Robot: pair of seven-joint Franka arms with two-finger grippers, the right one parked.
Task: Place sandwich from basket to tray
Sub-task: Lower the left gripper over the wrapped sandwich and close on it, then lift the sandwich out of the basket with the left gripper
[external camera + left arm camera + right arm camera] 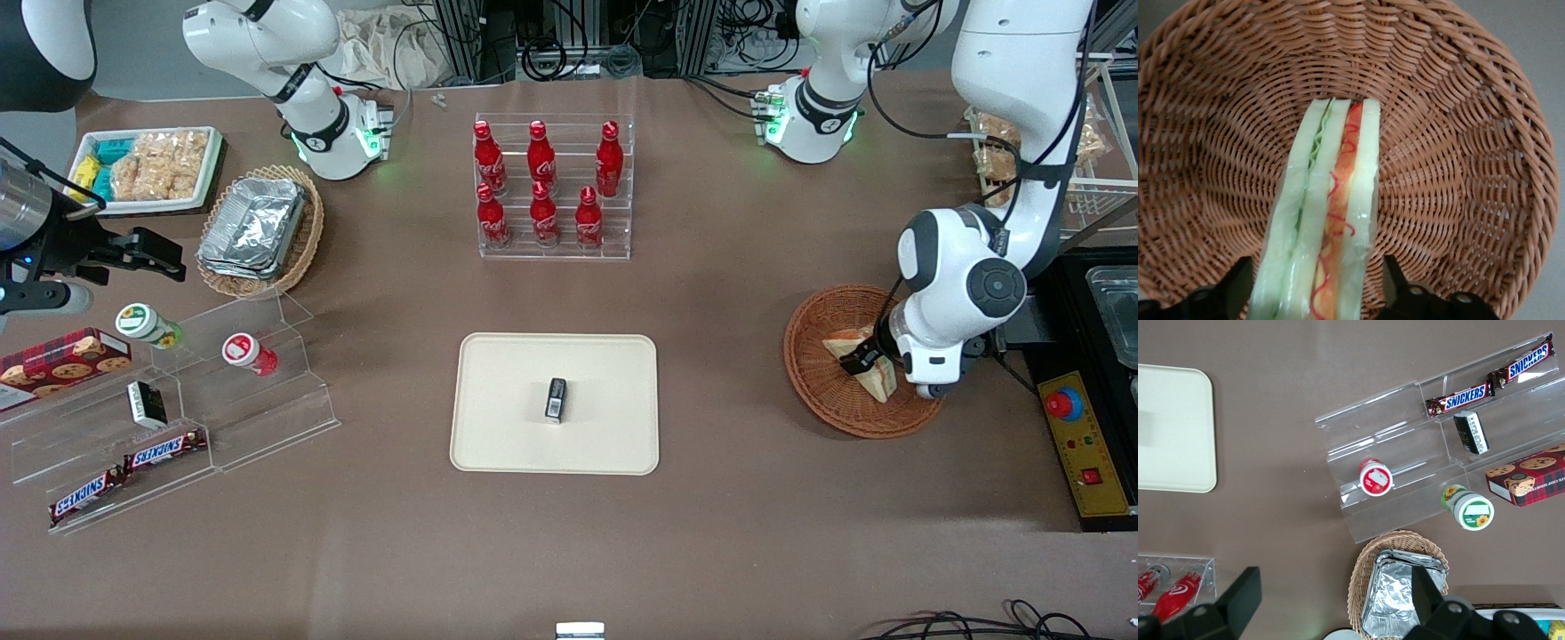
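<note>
Brown cloth covers the table (711, 533), with cables and metal frames along its edge farthest from the front camera. Toward the working arm's end sits the round wicker basket (822, 382), and the left arm reaches down into it.

Its pincer (864, 360) is low inside the basket, with one finger (1238, 283) on each side of the sandwich (1331, 220). In the wrist view the two dark fingers stand close against the outer bread slices, but whether they press on the wrapper or sit just off it cannot be told. The sandwich stands on edge between them, its cut side up, showing green filling in one layer and red and orange in the next, under clear wrap. The sandwich is in the basket; from the front its pale wedge shows partly under the arm's wrist, with the woven floor all around it.

Well apart from the pincer, toward the middle of the table, lies the cream tray (498, 427). A small dark packet (556, 398) stands near the tray's centre.

Farther from the front camera than the tray is a clear rack of red bottles (553, 187). At the parked arm's end are a clear stepped stand (267, 391) with chocolate bars (164, 451), a lighter basket of foil containers (258, 229), and a white tray of snacks (151, 164).
</note>
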